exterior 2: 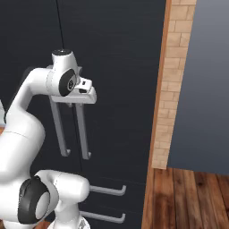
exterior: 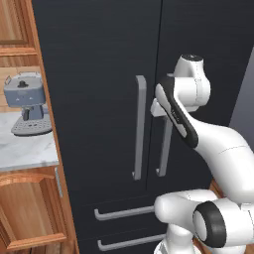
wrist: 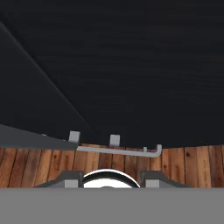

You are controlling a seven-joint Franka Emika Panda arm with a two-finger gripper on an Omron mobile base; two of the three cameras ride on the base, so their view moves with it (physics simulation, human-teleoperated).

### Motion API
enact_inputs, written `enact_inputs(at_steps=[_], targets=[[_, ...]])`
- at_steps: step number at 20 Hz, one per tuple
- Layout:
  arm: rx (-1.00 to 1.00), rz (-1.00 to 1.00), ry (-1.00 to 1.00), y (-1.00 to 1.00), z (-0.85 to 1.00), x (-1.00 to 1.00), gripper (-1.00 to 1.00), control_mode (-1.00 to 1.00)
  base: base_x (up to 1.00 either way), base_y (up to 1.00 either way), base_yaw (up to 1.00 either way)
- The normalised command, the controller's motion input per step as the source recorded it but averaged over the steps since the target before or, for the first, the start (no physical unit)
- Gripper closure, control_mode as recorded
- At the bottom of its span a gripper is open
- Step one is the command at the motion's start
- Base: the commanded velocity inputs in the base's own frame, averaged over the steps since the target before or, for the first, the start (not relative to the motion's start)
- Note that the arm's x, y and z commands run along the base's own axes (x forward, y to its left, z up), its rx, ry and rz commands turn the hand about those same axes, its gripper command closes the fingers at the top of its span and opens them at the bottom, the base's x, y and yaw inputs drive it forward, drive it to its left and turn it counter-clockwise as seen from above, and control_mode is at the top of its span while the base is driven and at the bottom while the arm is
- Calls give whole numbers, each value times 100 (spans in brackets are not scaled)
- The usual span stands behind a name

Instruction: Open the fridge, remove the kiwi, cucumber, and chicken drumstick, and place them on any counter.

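- Fridge (exterior: pixel 99 59): tall black double-door unit, both doors shut, two drawers below. It fills the centre of the left base view and the left part of the right base view.
- Handling, my read: the door is rigid and hinged and likely has a seal to break, so expect resistance at first, then a free swing. The bar handles are stiff, smooth and grey, so a pinch could slide along the bar; hooking behind it looks safer.
- Grab point: right door handle (exterior: pixel 164 149), a vertical bar next to the centre seam. Take it mid-height or lower and pull outward along the arc about the door's outer edge.
- Left door handle (exterior: pixel 140 126) stands just beside it across the seam; avoid clipping it.
- Kiwi, cucumber and drumstick: presumably inside, behind the shut doors.
- End effector (exterior 2: pixel 76 107): fingers wide open, sitting at the top of the right door handle. It isn't clamping the bar.
- Arm pose: elbow folded low, forearm rising to the wrist at upper handle height, hand held out in front of the door face.
- Hand view looks down the door toward a drawer handle (wrist: pixel 118 151) and the wooden floor (wrist: pixel 43 168).
- Table (exterior: pixel 25 149) with a coffee machine (exterior: pixel 27 101) on it lies left of the fridge; likely drop-off.
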Motion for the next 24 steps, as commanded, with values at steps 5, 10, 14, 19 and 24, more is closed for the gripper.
enact_inputs(at_steps=[5,10,14,19,24], targets=[[0,0,0,0,0,0,-100,100,-21,2,0],[0,0,0,0,0,0,-100,100,-74,25,0],[0,0,0,0,0,0,-100,100,-42,34,0],[0,0,-8,2,0,5,-100,-100,0,4,0],[-7,-3,-41,-6,1,33,-100,-100,0,0,0]])
